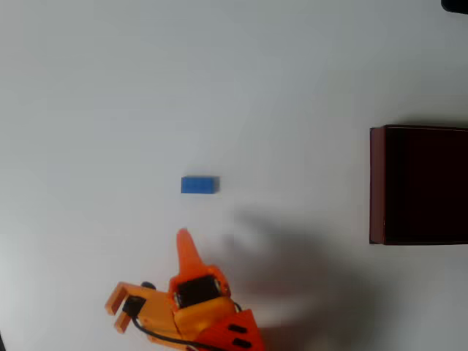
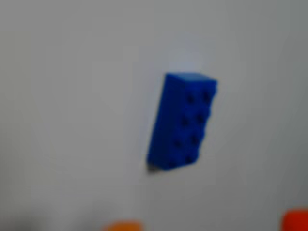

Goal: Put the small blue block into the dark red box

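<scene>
Studded glossy plastic small blue block (image 2: 182,121), smooth matt white table (image 1: 110,88), orange plastic tool (image 1: 184,245)

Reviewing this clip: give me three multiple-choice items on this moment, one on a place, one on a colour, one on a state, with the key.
1. In the overhead view, the dark red box sits at the:
A. left edge
B. right edge
C. centre

2. The gripper is:
A. orange
B. green
C. white

3. The small blue block is:
A. inside the box
B. clamped in the gripper
C. lying free on the table

Key: B, the box meets the right border. A, its fingers are orange. C, the block lies apart from the open gripper.
</scene>
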You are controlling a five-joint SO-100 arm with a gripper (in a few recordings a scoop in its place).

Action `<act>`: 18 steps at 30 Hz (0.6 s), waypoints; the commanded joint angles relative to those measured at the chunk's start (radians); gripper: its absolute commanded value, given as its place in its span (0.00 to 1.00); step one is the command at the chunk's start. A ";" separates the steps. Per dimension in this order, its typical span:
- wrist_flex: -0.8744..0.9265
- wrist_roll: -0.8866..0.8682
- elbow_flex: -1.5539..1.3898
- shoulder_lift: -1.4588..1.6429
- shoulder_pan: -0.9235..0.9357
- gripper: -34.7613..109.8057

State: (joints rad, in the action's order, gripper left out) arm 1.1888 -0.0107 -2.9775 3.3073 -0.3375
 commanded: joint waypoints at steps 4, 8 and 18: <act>-0.028 0.009 0.235 -0.301 0.057 0.35; -0.038 -0.003 0.311 -0.408 0.123 0.36; -0.121 -0.012 0.520 -0.831 0.140 0.36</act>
State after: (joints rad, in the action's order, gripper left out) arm 1.0876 -0.0061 -2.5311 2.5326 -0.1825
